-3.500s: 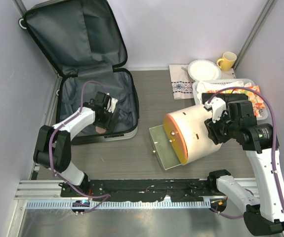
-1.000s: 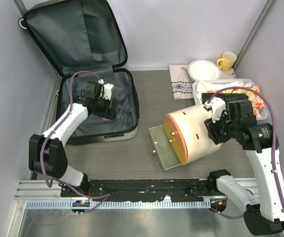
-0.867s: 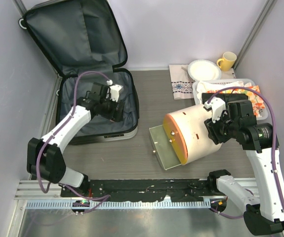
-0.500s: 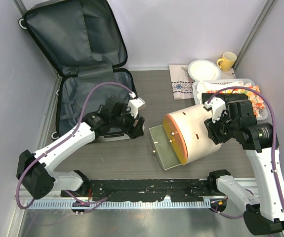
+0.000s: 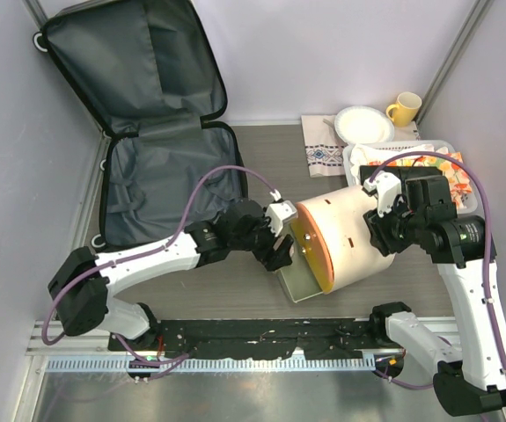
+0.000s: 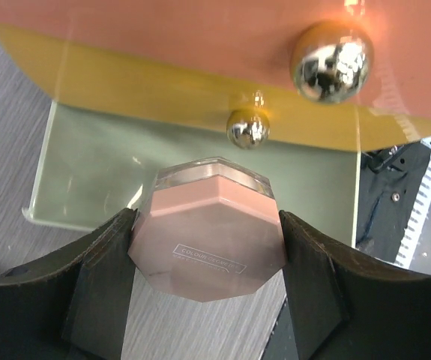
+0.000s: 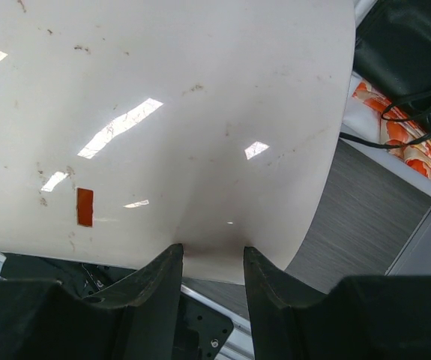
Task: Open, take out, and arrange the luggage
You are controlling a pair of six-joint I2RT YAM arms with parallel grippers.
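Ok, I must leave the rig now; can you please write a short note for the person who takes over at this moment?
Left gripper: shut on a pink jar, held at the open drawer.
Right gripper: part open, fingertips resting on the white drawer box.
Luggage: open at the far left, its lid leaning on the wall.
Done: the luggage is open; the jar is outside it, by the drawer.
Left: probably set the jar in the drawer, release it, then check the luggage for more things to arrange.
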